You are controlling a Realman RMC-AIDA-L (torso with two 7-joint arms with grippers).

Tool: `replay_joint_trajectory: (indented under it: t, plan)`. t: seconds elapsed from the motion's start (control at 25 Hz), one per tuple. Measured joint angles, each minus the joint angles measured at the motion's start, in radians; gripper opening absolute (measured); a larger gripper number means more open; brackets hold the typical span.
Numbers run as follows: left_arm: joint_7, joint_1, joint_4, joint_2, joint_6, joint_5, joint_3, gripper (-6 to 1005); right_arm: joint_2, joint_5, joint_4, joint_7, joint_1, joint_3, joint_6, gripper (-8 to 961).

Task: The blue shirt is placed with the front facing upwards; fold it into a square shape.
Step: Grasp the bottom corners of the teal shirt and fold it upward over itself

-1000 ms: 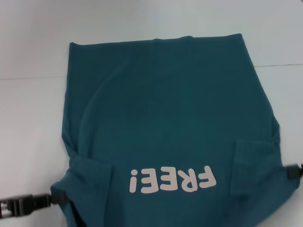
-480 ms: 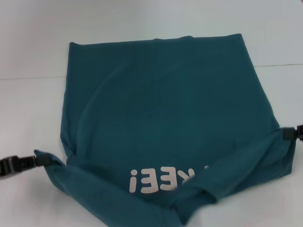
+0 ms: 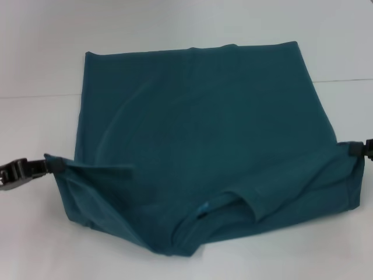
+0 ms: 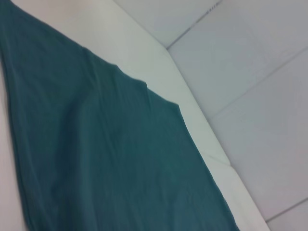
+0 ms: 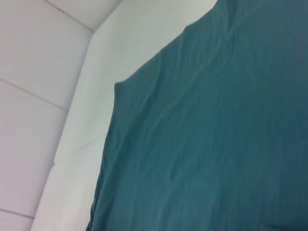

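The blue shirt (image 3: 204,128) lies on the white table (image 3: 41,175), its near part lifted and doubled over toward the far hem, so the lettering is hidden. At the shirt's left edge my left gripper (image 3: 48,165) is shut on a lifted corner of cloth. My right gripper (image 3: 356,149) is shut on the opposite corner at the right edge of the head view. The neck opening hangs loose on the fold near the front. Both wrist views show only teal cloth (image 4: 96,159) (image 5: 216,125), white table and pale tiled floor.
The white table's far edge (image 4: 192,96) meets a pale tiled floor (image 4: 260,72) beyond it. Bare table surface surrounds the shirt on the left, right and near sides.
Both grippers have carried the shirt's near corners up and away from me. The fold has rolled over the white lettering, which no longer shows.
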Motion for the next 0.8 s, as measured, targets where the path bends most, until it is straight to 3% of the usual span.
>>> replay_joint_trajectory:
  t: [0.52,0.8]
  plan:
    - [-0.012,-0.008,-0.028,-0.004,-0.054,-0.077,-0.033,1,0.015,0.094,0.028,0.006,-0.002,0.002,0.068,36]
    - [-0.012,-0.006,-0.046,-0.008,-0.047,-0.101,-0.054,1,0.010,0.125,0.054,0.006,-0.006,0.002,0.081,36]
